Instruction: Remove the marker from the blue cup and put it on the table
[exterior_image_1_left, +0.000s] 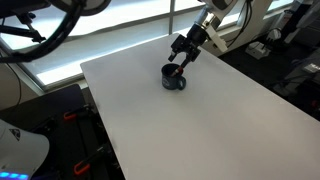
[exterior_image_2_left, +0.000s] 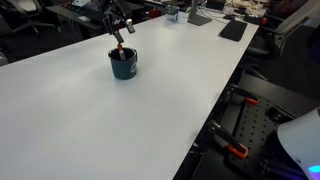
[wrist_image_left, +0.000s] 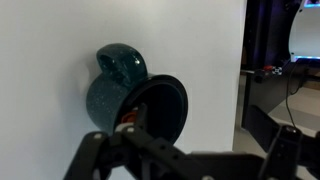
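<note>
Fingers of the robot arm fill the near edge of the wrist view: black, spread wide to either side of frame, gripping nothing. Just past them sits the cup, dark teal-green w/ a speckled glaze, its mouth turned toward the camera. Inside it is the marker, reddish, w/ only a short bit showing at the rim of the mouth on the side nearest the fingers. The cup stands on the white counter.

In an exterior view the fingers hang right above the cup, angled down at it, tips close to the rim; can't tell whether they touch the marker. In an exterior view the marker sticks up out of the cup, tilted, its top end reaching toward the fingers. The cup is upright, set toward the far part of the counter, well back from the near edge.

Farther off, a dark flat item lies at the counter's far end. Beyond that is office clutter, too blurred to name.
</note>
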